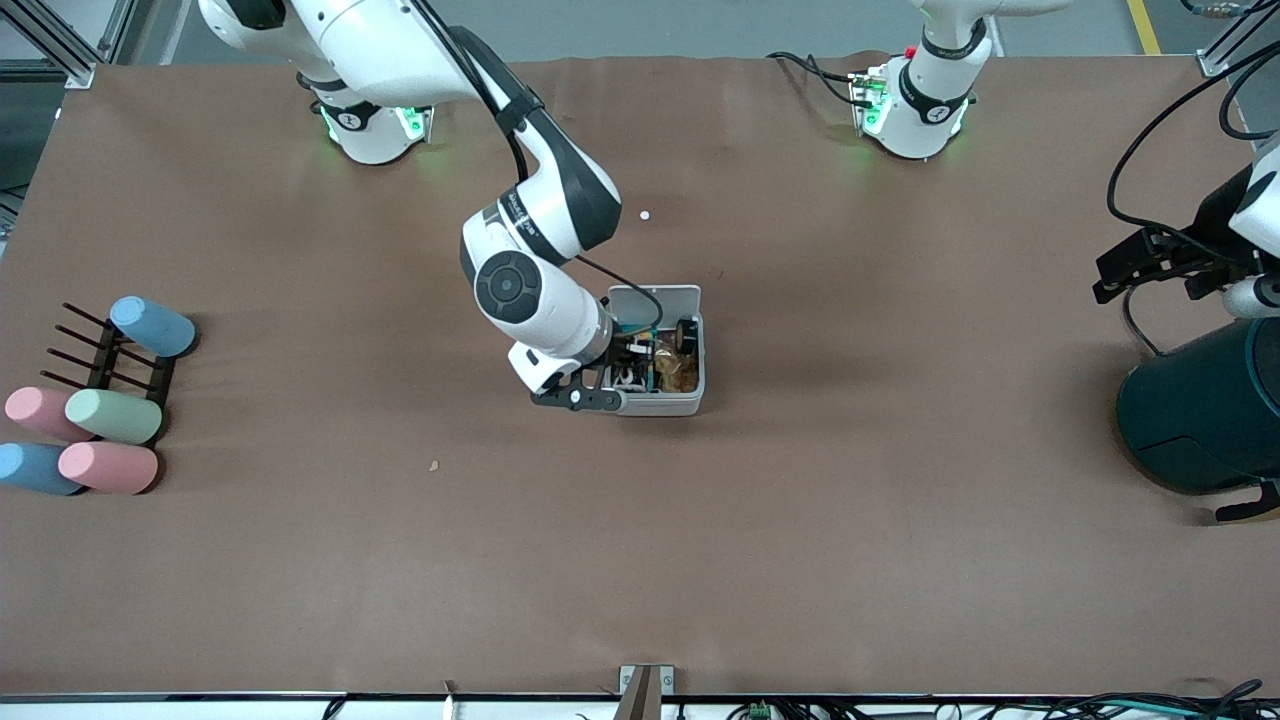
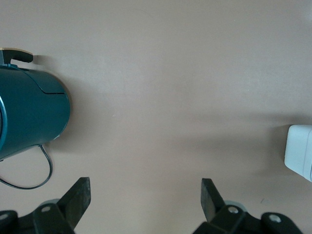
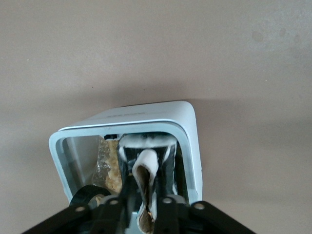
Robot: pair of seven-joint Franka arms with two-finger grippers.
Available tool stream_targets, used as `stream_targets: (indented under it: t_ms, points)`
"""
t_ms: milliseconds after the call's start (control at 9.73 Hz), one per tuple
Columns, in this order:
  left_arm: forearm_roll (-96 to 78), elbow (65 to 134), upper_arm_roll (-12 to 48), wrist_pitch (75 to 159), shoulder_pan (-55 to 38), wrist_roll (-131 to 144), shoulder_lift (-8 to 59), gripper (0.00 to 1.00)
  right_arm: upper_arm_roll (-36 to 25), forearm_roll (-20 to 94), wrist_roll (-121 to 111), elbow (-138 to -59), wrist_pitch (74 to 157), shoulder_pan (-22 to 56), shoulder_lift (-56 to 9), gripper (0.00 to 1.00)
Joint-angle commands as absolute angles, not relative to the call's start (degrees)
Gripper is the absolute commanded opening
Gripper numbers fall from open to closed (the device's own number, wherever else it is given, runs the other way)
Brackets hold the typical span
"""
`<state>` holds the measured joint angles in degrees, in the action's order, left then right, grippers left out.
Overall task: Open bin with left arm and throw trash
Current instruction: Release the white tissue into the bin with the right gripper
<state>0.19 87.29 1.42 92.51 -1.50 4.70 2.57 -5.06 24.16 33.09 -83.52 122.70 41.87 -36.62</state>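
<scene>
An open white box stands mid-table. My right gripper (image 1: 632, 372) reaches down inside it, shut on the white rubber band loop (image 3: 146, 168). In the right wrist view the gripper (image 3: 145, 195) sits within the box's rim (image 3: 146, 114). The black tape ring (image 1: 686, 334) lies in the box and also shows in the right wrist view (image 3: 83, 197), beside a crinkled clear wrapper (image 3: 108, 168). I cannot make out the black foil packet. My left gripper (image 1: 1110, 280) waits open and empty (image 2: 146, 195) over bare table by the teal cylinder.
A big dark teal cylinder (image 1: 1200, 410) lies at the left arm's end, also in the left wrist view (image 2: 29, 112). Pastel cylinders (image 1: 110, 415) and a dark rack (image 1: 100, 360) sit at the right arm's end. A white speck (image 1: 644, 214) lies farther from the camera than the white box.
</scene>
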Motion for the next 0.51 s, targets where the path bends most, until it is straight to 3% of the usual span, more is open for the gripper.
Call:
stream_targets:
  t_ms: [0, 205, 411]
  points:
    - [-0.18, 85.78, 1.14, 92.02, -1.67, 3.95, 3.25, 1.0, -5.36, 22.85, 34.1, -84.29, 122.61, 42.28, -36.21, 0.62]
    - [-0.26, 85.87, 1.14, 92.02, -1.41, 3.52, 3.25, 1.0, -5.62, 22.85, 34.1, -83.68, 119.73, 41.84, -35.86, 0.73]
    - [-0.26, 85.78, 1.14, 92.02, -1.49, 3.52, 3.25, 1.0, -6.32, 22.85, 34.1, -83.5, 118.04, 41.22, -34.11, 0.74]
